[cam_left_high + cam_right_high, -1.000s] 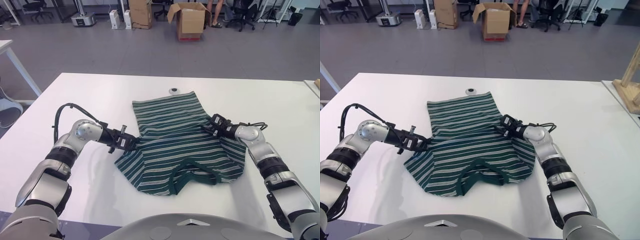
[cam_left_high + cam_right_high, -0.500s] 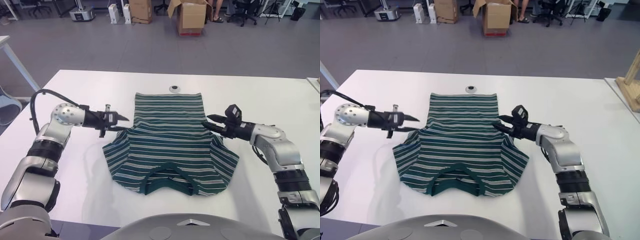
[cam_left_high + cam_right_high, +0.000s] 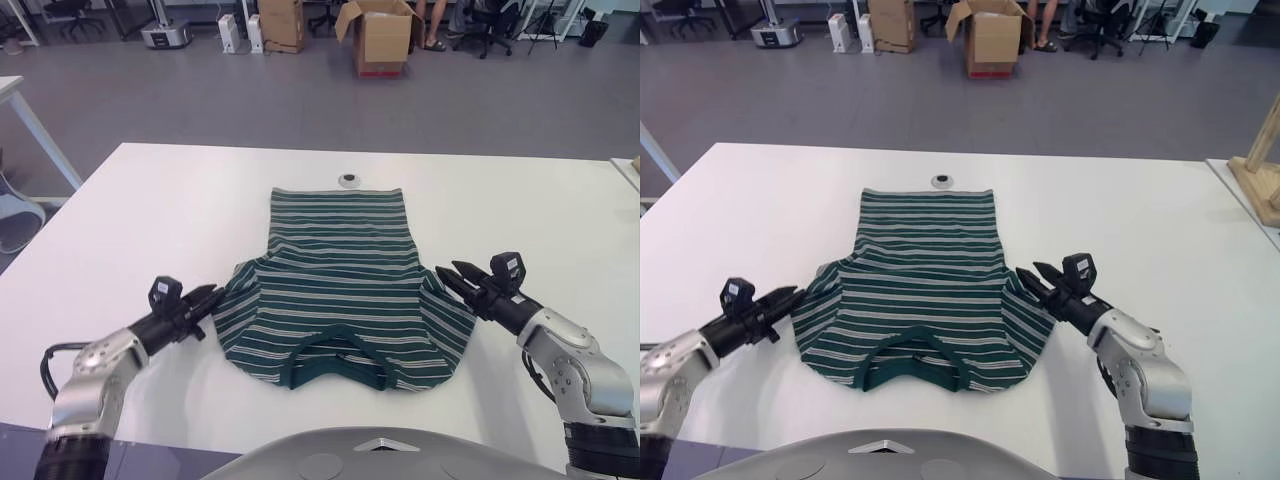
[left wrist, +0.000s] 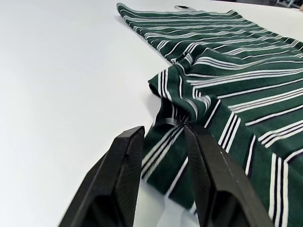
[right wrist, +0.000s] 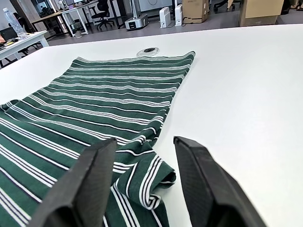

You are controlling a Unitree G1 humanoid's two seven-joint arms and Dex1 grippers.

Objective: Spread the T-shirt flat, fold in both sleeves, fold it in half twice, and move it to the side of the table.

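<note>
A green T-shirt [image 3: 340,270] with white stripes lies on the white table [image 3: 150,220], collar toward me and hem at the far end. Its sleeves lie spread out at both sides near the collar end. My left gripper [image 3: 207,297] is open just off the shirt's left edge, low over the table. In the left wrist view the gripper [image 4: 163,130] has the sleeve edge [image 4: 175,118] just beyond its tips. My right gripper [image 3: 450,275] is open beside the right edge. Its own view shows the gripper [image 5: 147,142] over the rumpled sleeve.
A small round grommet [image 3: 349,180] sits in the table just past the hem. A wooden stand [image 3: 1262,160] is at the far right. An open cardboard box [image 3: 380,38] stands on the floor beyond. White tabletop lies on both sides of the shirt.
One second ago both grippers were on the shirt's sides. They have let go, opened and drawn back toward me, to its collar-end corners. The shirt lies flatter.
</note>
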